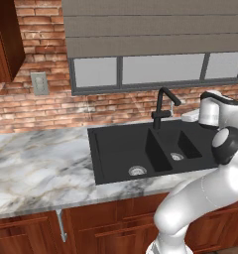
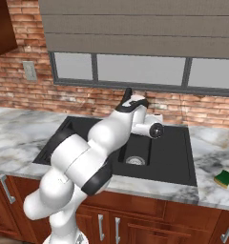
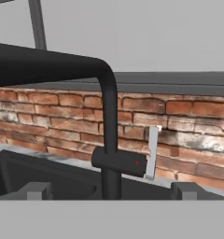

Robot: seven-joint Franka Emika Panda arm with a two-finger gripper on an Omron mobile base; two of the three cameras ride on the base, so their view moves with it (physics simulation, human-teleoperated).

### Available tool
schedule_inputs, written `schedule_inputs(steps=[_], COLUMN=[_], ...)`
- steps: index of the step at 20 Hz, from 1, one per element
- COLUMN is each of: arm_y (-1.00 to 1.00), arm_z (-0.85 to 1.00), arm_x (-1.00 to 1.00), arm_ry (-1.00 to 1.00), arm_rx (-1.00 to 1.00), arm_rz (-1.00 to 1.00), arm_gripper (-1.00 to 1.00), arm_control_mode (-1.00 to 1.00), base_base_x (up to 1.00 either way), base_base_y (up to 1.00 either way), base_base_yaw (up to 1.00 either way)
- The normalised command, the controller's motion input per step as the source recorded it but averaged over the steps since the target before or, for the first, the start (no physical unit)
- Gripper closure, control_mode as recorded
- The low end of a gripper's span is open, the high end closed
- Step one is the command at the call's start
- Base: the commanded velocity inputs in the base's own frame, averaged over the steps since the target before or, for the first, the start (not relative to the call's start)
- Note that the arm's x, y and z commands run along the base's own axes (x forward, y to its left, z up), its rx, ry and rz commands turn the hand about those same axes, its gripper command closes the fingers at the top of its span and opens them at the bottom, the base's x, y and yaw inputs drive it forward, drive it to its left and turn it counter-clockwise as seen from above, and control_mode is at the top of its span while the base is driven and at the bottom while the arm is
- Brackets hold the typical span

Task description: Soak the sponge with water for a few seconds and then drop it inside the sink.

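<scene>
Where a marble counter runs below a red brick wall and a window with a grey blind, a matte black sink with two basins is set into the stone, the larger basin on the left and the smaller on the right as the left base view shows it, each with a round silver drain. Behind the divider between the basins stands a black gooseneck faucet, its spout reaching out over the sink. No stream shows at the spout. A white robot arm rises from the base and bends forward over the sink, its hand held to the right of the faucet. From the hand camera the gripper faces the faucet's upright pipe, and the two dark fingertips stand wide apart at either side of the pipe's foot, with nothing between them and nothing held. A short black handle body juts from the pipe toward the right of that view, ending in a thin silver lever that stands upright, near the right fingertip but apart from it. The sponge, yellow with a dark green top, lies flat on the counter to the right of the sink, near the counter's front edge and well apart from the gripper.
</scene>
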Motion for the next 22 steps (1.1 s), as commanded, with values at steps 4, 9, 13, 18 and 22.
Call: schedule_inputs(steps=[4, 9, 13, 18, 22], arm_y=[0.00, 0.00, 0.00, 0.00, 0.00], arm_z=[0.00, 0.00, 0.00, 0.00, -0.01], arm_x=[0.01, 0.10, 0.11, 0.07, 0.10], arm_ry=[0.00, -0.03, -0.07, -0.07, -0.03], arm_rx=[0.00, 0.01, 0.05, 0.05, 0.00], arm_rz=[0.00, 0.01, 0.07, 0.10, 0.12], arm_gripper=[-1.00, -1.00, -1.00, -1.00, -1.00], arm_control_mode=[-1.00, -1.00, -1.00, -1.00, -1.00], base_base_x=[0.00, 0.00, 0.00, 0.00, 0.00], base_base_y=[0.00, 0.00, 0.00, 0.00, 0.00], base_base_yaw=[0.00, 0.00, 0.00, 0.00, 0.00])
